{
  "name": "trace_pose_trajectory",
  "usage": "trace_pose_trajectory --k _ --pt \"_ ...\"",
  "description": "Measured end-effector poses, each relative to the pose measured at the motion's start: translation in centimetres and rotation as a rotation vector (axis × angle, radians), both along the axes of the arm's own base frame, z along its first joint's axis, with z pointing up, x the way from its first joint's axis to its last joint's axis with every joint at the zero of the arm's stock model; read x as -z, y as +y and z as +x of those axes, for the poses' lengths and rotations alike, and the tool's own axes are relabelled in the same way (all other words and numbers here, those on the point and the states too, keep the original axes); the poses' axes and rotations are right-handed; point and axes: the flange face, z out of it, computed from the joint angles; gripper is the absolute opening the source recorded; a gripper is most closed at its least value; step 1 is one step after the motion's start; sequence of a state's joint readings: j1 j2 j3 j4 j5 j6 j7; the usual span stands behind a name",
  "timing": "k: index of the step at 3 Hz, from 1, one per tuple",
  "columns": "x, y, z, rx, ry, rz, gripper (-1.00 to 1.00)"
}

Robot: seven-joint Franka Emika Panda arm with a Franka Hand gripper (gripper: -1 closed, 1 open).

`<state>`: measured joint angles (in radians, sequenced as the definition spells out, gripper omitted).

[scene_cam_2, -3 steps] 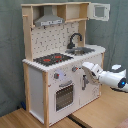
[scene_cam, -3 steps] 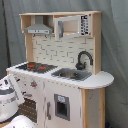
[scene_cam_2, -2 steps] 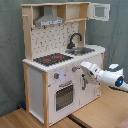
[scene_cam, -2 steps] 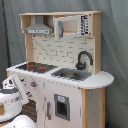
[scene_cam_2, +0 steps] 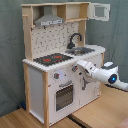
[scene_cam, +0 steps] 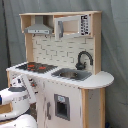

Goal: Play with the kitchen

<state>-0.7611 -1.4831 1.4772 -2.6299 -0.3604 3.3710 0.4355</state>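
Observation:
The kitchen is a white and light-wood toy unit seen in both exterior views. On its counter are a black-red hob, a silver sink and a black faucet, with a grey hood above. The windowed oven door looks shut. My white arm reaches in from the second exterior view's right. My gripper is up against the front panel just under the counter edge, beside the knobs. In the first exterior view my gripper sits low at the left, in front of the kitchen.
A grey curtain hangs behind the kitchen. The unit stands on a wooden surface. The toy microwave's door stands open at the top right in the second exterior view.
My arm has pushed closer to the kitchen's front panel, moving left in the second exterior view and right in the first exterior view. The kitchen itself has not moved.

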Motion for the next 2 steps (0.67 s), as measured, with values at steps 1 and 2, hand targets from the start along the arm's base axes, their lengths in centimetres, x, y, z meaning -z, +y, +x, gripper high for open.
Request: trace_pose_trajectory --k 1,2 --pt "0.34 1.08 1.54 0.002 0.001 0.017 1.0" --pt "0.32 1.07 1.55 0.003 0.0 0.019 -1.0"
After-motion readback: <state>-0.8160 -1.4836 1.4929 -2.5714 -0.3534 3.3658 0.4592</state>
